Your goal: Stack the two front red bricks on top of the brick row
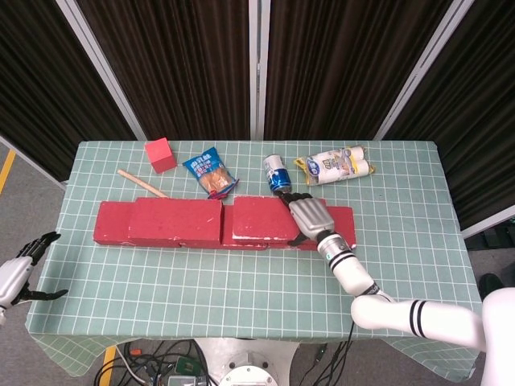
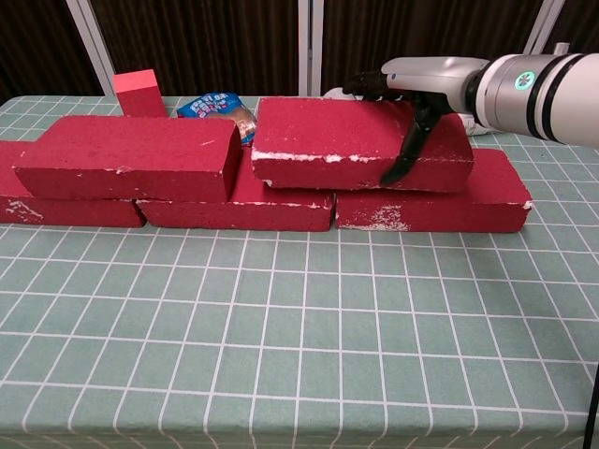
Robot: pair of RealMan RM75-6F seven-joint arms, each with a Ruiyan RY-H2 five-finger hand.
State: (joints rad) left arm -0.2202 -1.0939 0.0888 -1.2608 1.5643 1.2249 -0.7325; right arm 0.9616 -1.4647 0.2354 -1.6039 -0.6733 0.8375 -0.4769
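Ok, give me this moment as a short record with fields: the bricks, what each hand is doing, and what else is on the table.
bottom row: red bricks end to end
left top brick: lying on the row
right top brick: held just above the row, over a joint
right hand: grips the right top brick's right end
left hand: off the table's left edge, holding nothing
behind the row: red cube, snack bag, can

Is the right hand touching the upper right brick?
Touching. Chest view shows the right hand lying across the upper right brick, thumb pressed on its front face.
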